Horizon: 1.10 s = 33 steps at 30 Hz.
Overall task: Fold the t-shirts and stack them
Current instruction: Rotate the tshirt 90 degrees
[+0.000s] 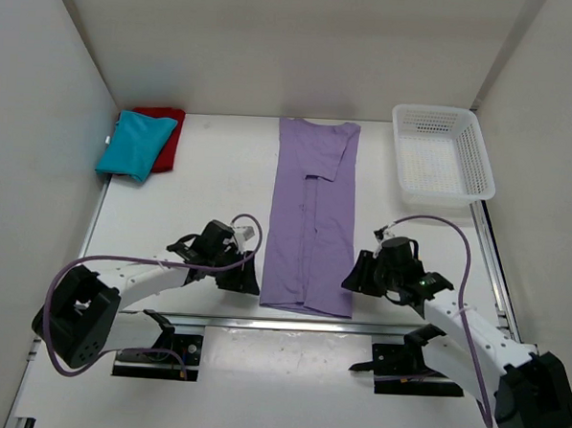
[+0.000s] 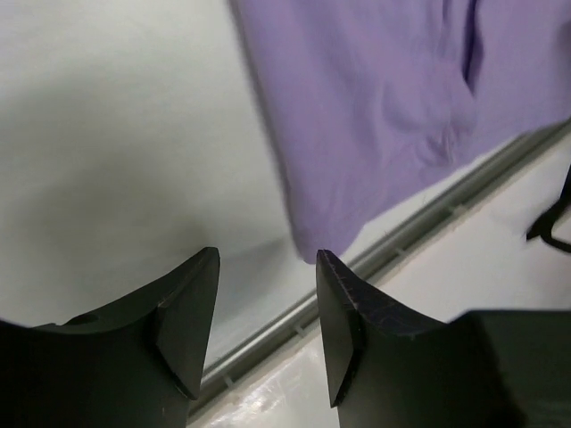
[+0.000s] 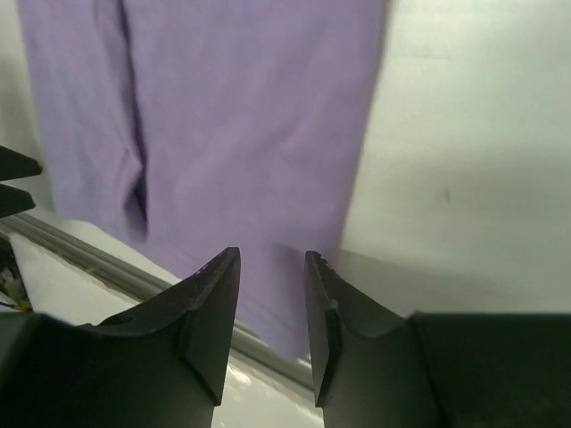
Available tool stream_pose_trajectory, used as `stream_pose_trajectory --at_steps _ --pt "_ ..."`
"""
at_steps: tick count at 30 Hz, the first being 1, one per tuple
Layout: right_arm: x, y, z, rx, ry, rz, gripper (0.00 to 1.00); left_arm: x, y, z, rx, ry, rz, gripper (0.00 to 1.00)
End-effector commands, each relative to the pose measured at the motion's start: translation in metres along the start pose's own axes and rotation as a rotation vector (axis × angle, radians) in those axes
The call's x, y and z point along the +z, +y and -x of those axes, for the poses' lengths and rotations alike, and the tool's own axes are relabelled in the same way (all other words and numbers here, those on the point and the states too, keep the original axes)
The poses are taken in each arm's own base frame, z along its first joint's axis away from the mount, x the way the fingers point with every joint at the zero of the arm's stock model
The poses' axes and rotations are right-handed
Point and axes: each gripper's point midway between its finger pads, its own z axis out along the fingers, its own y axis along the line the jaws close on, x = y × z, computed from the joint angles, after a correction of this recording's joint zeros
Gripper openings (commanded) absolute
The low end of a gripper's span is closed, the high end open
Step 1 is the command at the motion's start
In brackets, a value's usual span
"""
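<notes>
Here, lavender shirt (image 1: 312, 215) folded lengthwise, left tool (image 2: 268, 253) and right tool (image 3: 272, 253) flanking its hem — both released.

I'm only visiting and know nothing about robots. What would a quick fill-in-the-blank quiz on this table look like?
1. The long shirt between the arms is ____.
2. Under the teal shirt lies a second shirt, coloured ____.
3. The basket stands on the ____ arm's side.
4. The left end effector and the right end effector both have their jaws ____.
Missing words: purple; red; right; open.
</notes>
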Motion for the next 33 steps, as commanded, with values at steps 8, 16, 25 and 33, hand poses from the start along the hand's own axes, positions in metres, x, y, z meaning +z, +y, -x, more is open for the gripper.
stream_pose_trajectory --at_steps 8,16,25,33 --pt "-0.022 -0.016 -0.056 0.122 0.079 -0.151 0.32 0.018 -0.026 -0.024 0.033 0.089 -0.068 0.56" --pt "-0.012 -0.026 -0.072 0.175 0.106 -0.107 0.18 0.023 -0.029 -0.031 0.032 0.106 -0.087 0.45" --pt "-0.010 -0.004 -0.071 0.171 0.106 -0.024 0.00 0.016 -0.037 -0.040 0.018 0.132 -0.119 0.00" --pt "-0.036 0.025 -0.018 0.102 0.007 0.039 0.00 -0.041 -0.071 0.041 0.004 -0.097 -0.192 0.00"
